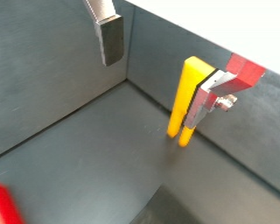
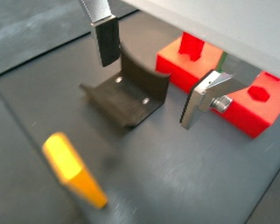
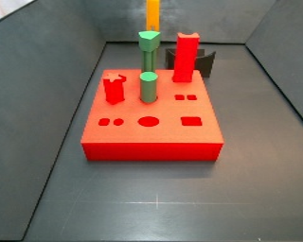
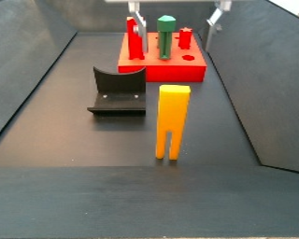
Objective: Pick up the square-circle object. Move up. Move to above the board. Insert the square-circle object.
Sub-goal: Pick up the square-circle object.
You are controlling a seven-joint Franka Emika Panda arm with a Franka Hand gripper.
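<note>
The square-circle object (image 4: 172, 121) is a tall orange-yellow bar with two short prongs. It stands upright on the dark floor, near the fixture and apart from the board. It also shows in both wrist views (image 1: 187, 101) (image 2: 73, 166) and at the far end of a side view (image 3: 153, 14). The board (image 3: 129, 109) is a large red block with holes in its top. My gripper (image 1: 154, 83) (image 2: 150, 87) is open and empty, raised well above the floor. Its fingers (image 4: 135, 17) show high in a side view. Nothing is between them.
The fixture (image 4: 119, 91) (image 2: 129, 96) stands on the floor beside the board. A green cylinder peg (image 3: 149, 87), a tall red block (image 3: 187, 59) and a short red piece (image 3: 114, 89) stand in the board. Dark walls enclose the floor.
</note>
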